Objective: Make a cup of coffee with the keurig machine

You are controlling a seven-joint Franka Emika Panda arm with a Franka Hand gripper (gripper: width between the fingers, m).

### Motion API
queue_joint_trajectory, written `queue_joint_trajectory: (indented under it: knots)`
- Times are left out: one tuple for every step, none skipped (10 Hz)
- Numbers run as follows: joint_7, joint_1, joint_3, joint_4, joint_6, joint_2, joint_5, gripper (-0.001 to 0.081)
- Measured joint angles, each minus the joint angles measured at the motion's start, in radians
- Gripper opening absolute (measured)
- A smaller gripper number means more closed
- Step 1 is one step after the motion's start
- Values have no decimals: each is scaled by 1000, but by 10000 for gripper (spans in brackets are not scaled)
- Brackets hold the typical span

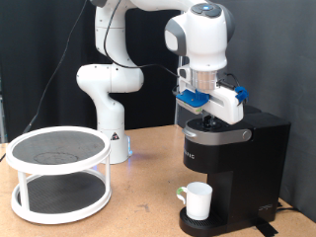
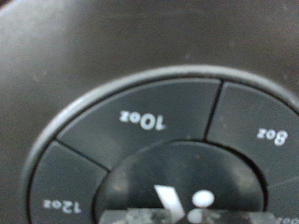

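The black keurig machine [image 1: 237,158] stands at the exterior view's right with its lid down. The white cup [image 1: 197,200] sits on its round drip base, under the spout, handle towards the exterior view's left. My gripper [image 1: 209,118] points straight down onto the machine's top, at or just above the button panel. In the wrist view the round panel [image 2: 159,121] fills the picture, with buttons marked 10oz [image 2: 142,119], 8oz [image 2: 271,135] and 12oz [image 2: 64,203]. My fingertips [image 2: 187,213] show close together over the panel's centre, holding nothing.
A white two-tier round rack [image 1: 59,168] with dark mesh shelves stands on the wooden table [image 1: 138,212] at the exterior view's left. The arm's white base [image 1: 107,109] is behind it. A black curtain closes the back.
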Motion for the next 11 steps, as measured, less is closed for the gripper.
queue_joint_trajectory:
  knots:
    - [0, 0, 3, 1, -6, 0, -1, 0]
    - [0, 1, 5, 2, -12, 0, -1, 0]
    - [0, 2, 7, 2, -14, 0, -1, 0]
    - [0, 2, 9, 2, -14, 0, 0, 0]
    - [0, 2, 11, 2, -13, 0, 4, 0]
    - [-3, 2, 12, 0, -11, -1, 17, 0]
    - [-14, 1, 11, -4, -9, -4, 36, 0]
    - [-33, 0, 10, -10, -5, -8, 63, 0]
    - [-54, 0, 10, -19, -1, -13, 91, 0]
    - [-76, 0, 10, -30, 6, -19, 119, 0]
    - [-96, 0, 9, -41, 14, -26, 142, 0]
